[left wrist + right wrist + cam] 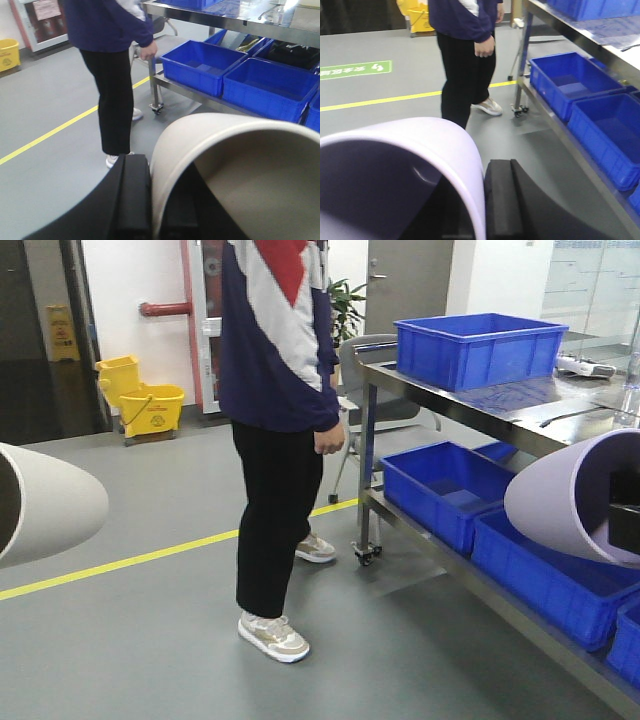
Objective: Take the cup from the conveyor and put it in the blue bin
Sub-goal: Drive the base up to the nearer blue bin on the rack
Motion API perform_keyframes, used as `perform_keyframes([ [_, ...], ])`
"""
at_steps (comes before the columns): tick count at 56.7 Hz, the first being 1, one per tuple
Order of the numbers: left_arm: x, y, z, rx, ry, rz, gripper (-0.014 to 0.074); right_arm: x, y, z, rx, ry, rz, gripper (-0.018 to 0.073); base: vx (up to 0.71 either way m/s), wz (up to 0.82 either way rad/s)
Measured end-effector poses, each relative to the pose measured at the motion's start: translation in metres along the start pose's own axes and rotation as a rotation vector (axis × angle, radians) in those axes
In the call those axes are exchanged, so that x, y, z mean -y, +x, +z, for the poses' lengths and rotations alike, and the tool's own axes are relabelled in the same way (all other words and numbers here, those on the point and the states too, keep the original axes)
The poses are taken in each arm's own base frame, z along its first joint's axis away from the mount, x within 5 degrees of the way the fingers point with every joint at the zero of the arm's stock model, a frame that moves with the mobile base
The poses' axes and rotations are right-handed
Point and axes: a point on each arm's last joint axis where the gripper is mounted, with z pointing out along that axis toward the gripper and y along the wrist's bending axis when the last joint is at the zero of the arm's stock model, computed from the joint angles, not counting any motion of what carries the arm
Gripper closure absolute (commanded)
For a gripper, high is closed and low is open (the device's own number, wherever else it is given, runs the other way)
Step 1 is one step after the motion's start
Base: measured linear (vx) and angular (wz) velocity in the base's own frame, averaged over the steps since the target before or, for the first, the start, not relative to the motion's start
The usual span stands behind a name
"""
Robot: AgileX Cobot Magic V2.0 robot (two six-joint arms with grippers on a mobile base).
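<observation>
A cream cup (240, 170) fills the left wrist view, lying on its side with its mouth toward the camera. My left gripper (157, 200) is shut on its rim, one black finger (134, 200) outside the wall and one inside. The same cup (40, 505) shows at the left edge of the front view. A lavender cup (420, 145) is held the same way by my right gripper (480, 205), which is shut on its wall; it also shows at the right in the front view (570, 495). Both cups are held above the floor. The conveyor is out of view.
A person (280, 440) in a navy jacket stands on the grey floor just ahead. A steel table (470, 400) on castors stands at the right, with a blue crate (480, 345) on top and blue shelf bins (445, 490) below. A yellow mop bucket (145, 400) stands far left.
</observation>
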Motion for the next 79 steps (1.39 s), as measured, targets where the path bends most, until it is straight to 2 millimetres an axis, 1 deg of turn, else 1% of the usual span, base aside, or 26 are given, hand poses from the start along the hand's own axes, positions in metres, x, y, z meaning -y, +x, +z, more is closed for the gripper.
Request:
perform_keyframes([
  [51, 0.0000, 0.0000, 0.0000, 0.000, 0.000, 0.000, 0.0604, 0.0000, 0.0001, 0.0000, -0.001, 0.000, 0.001, 0.0568, 0.37, 0.03],
  [65, 0.0000, 0.0000, 0.0000, 0.000, 0.000, 0.000, 0.0604, -0.0001, 0.0001, 0.0003, -0.002, 0.000, 0.001, 0.0568, 0.35, -0.29],
  [79, 0.0000, 0.0000, 0.0000, 0.000, 0.000, 0.001, 0.0604, -0.0002, 0.0002, 0.0003, -0.002, -0.002, 0.003, 0.0568, 0.32, -0.61],
])
